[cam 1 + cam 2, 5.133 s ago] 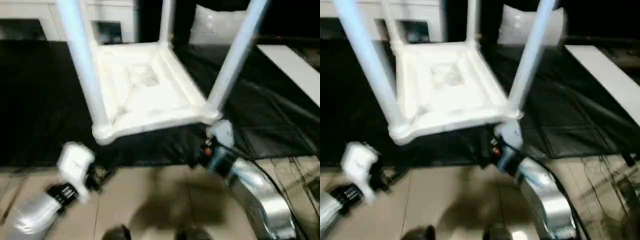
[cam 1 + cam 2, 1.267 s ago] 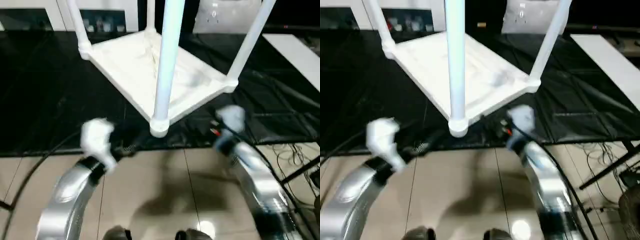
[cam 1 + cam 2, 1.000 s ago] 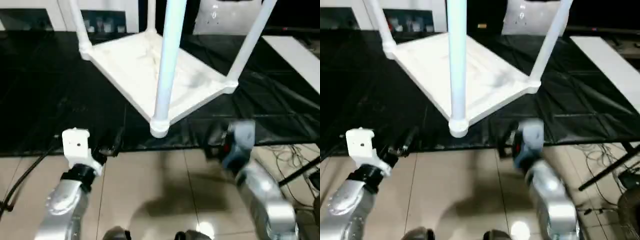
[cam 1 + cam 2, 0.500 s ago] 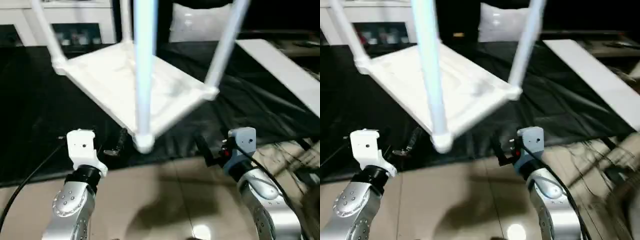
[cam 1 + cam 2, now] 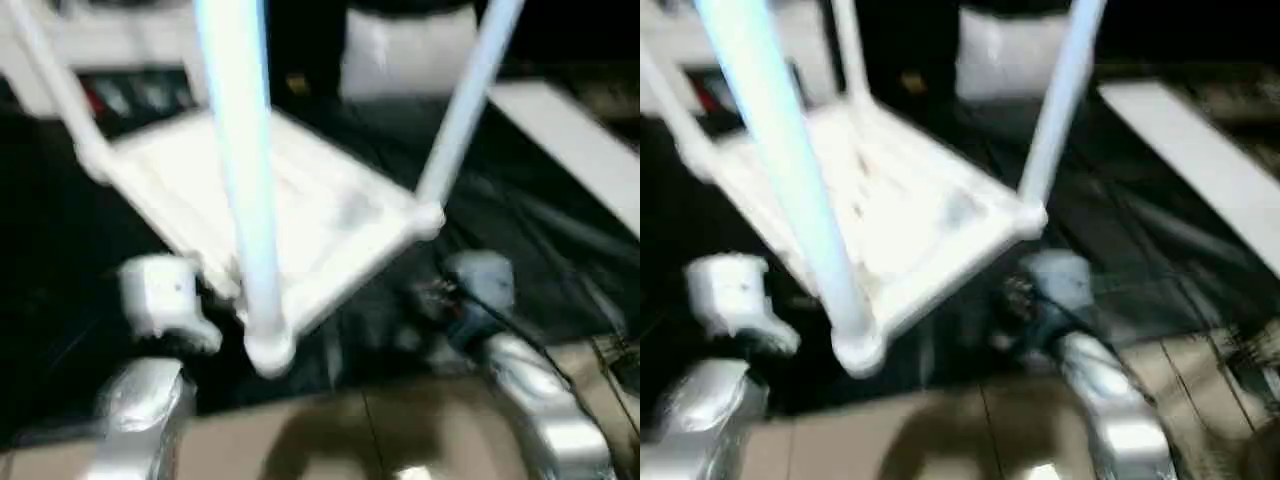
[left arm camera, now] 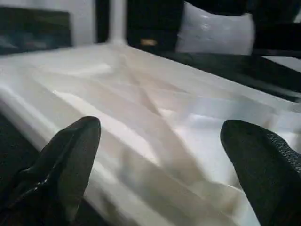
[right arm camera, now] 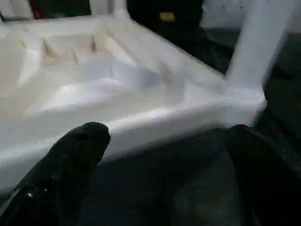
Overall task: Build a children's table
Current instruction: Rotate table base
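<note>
Nearest the robot, two silver forearms reach forward over a tan floor toward a black mat. The left hand (image 6: 155,155) has its two black fingers spread wide, with nothing between them; in its wrist view they straddle the near rim of the table top without touching it. The right hand (image 7: 164,165) is likewise spread wide and empty, pointed at the near right edge of the top, close to a corner socket.

The children's table (image 5: 300,215) lies upside down on the black mat (image 5: 60,260), ribbed underside facing up. It sits turned so that one corner points toward the robot, between the two hands. The near leg (image 5: 240,170) stands upright in that near corner socket. The right leg (image 5: 465,100) stands in the right corner socket. Two more legs rise at the left and far corners, as seen in the right eye view.

Step in hand, as a judgement: all four legs appear seated, so assembly of the legs is complete or nearly so. The hands are approaching the rim from either side of the near corner.

The next move calls for closing each hand on the rim, or on a leg near its socket, with even grip on both sides, then checking seating or turning the table upright. Uneven grip could tilt the top or loosen a leg.

No brand, label or writing can be read anywhere.
</note>
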